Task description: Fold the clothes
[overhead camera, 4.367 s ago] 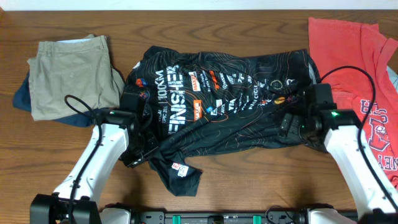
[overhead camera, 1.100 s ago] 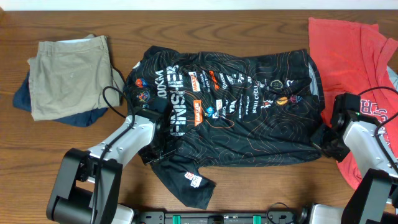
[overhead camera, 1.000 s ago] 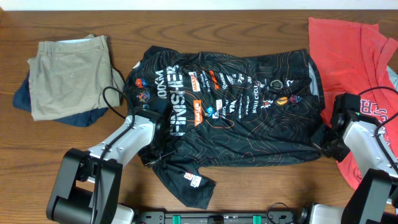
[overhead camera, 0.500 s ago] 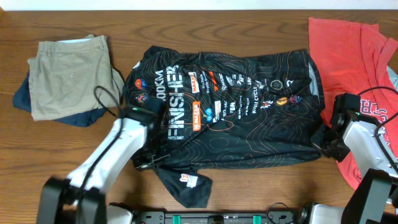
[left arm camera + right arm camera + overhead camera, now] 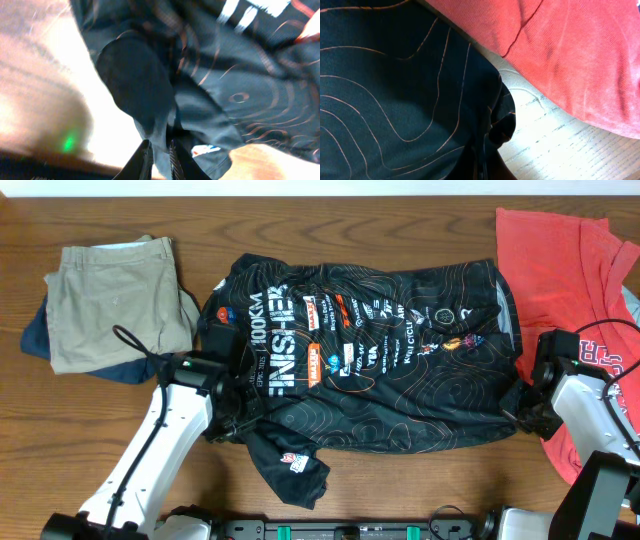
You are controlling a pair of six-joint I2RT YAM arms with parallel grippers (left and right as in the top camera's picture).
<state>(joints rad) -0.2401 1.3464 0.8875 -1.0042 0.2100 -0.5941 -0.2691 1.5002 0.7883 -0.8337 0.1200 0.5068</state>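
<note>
The clothes are a black jersey (image 5: 400,360) with white lettering and orange contour lines, spread flat mid-table, one sleeve hanging toward the front edge. My left gripper (image 5: 232,423) is at its front left corner. In the left wrist view its fingers (image 5: 145,161) stand a narrow gap apart with a fold of the jersey (image 5: 210,100) pinched between them. My right gripper (image 5: 514,412) sits at the front right corner. In the right wrist view that gripper (image 5: 482,167) is shut on the hem of the jersey (image 5: 385,90).
Khaki shorts (image 5: 115,300) lie on a navy garment (image 5: 38,332) at the far left. Red T-shirts (image 5: 570,270) cover the right side, close beside my right arm, and one red shirt (image 5: 570,55) shows in the right wrist view. Bare wood (image 5: 420,480) runs along the front.
My left arm has hardly moved, and the jersey's front left corner and sleeve are nearly where they were. The right arm has moved out and down, and its gripper has closed.
</note>
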